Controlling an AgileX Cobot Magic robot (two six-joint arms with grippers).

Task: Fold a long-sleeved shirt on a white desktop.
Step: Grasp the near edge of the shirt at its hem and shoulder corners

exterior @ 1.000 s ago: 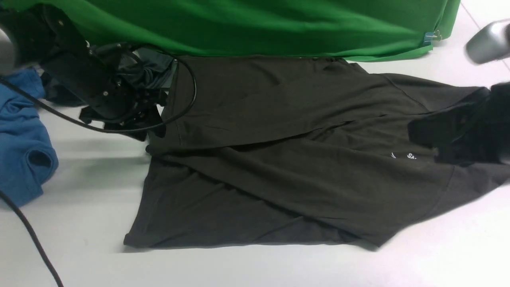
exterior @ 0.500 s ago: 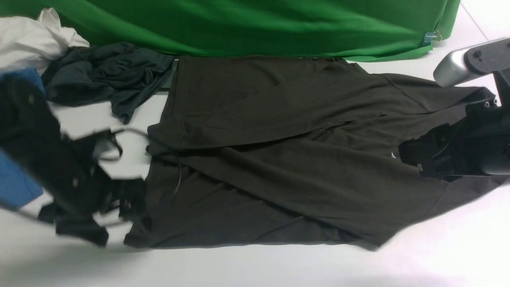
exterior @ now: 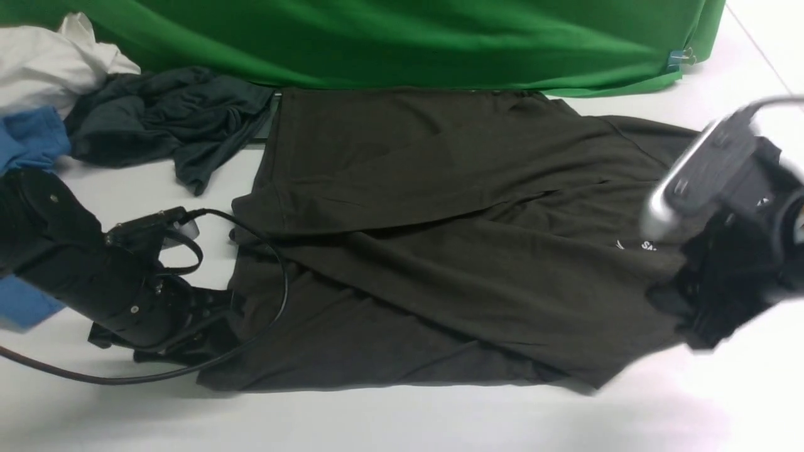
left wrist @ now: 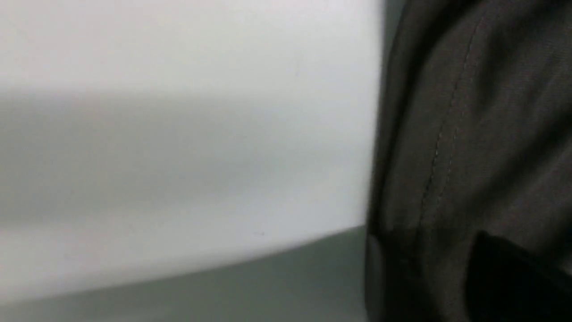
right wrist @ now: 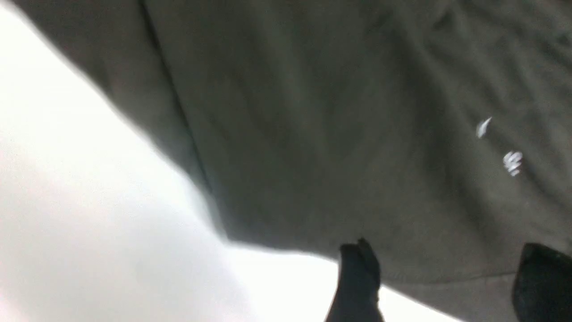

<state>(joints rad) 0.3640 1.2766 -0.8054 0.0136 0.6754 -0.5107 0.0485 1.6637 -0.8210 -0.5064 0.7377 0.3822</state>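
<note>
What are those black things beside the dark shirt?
They are a robot's two arms. The wide picture looks forward from between them; the blurry two come from cameras on their wrists. A long-sleeved shirt lies on the white desktop, with a blue garment, a dark teal-grey garment and a white cloth heaped far left. The left hand is at the shirt's near-left corner; whether it grips is unclear. The right hand is open at the shirt's right end, gripping nothing.

Bright; white desktop [exterior: 377,420] overexposed; wrist views blurred.
</note>
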